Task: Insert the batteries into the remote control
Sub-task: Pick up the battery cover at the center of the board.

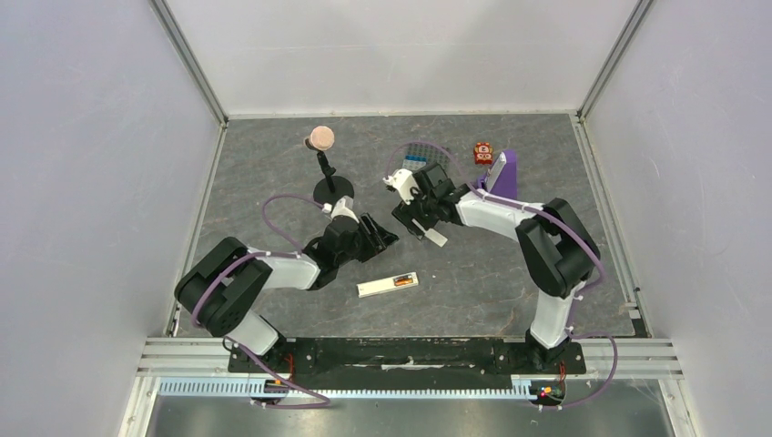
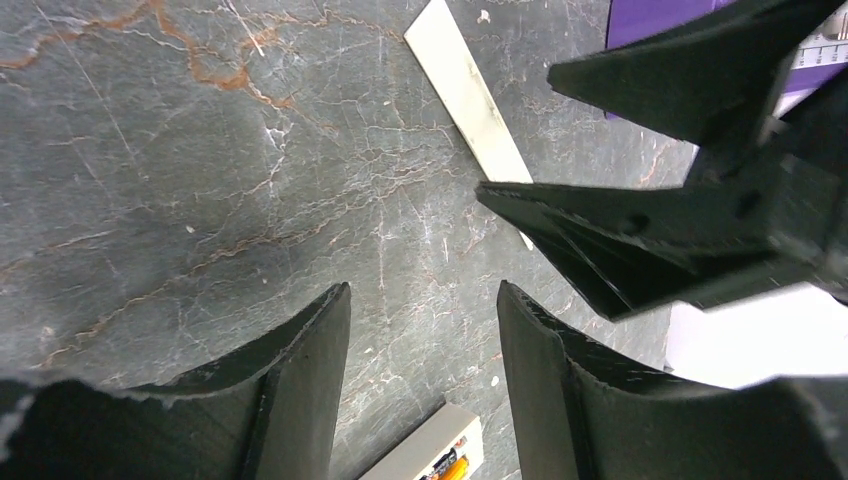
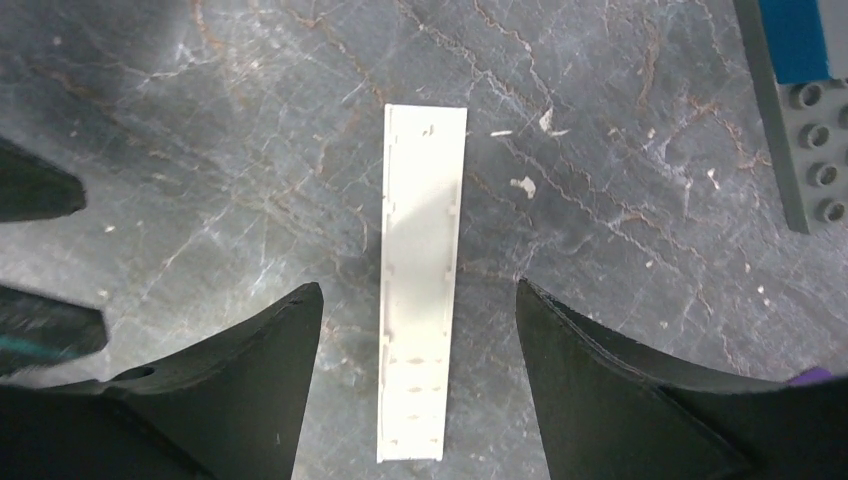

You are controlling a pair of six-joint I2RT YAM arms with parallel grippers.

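The remote control (image 1: pixel 387 285) lies back-up on the table near the front, between the two arms. The batteries (image 1: pixel 401 281), one orange and one dark, sit side by side in its recess at the right end; the left wrist view shows that corner (image 2: pixel 440 455) with the batteries (image 2: pixel 450 468). My left gripper (image 1: pixel 382 232) (image 2: pixel 425 290) hangs open just above and behind the remote, holding nothing. My right gripper (image 1: pixel 417 220) (image 3: pixel 418 288) is open over a thin white strip (image 3: pixel 422 270) (image 1: pixel 435 237) that lies flat on the table between its fingers, untouched.
A purple wedge stand (image 1: pixel 503 173) and a small orange-red toy (image 1: pixel 482 152) sit at the back right. A grey studded plate with a blue piece (image 3: pixel 805 120) lies behind the right gripper. A black stand with a pink ball (image 1: pixel 321 138) rises at the back left.
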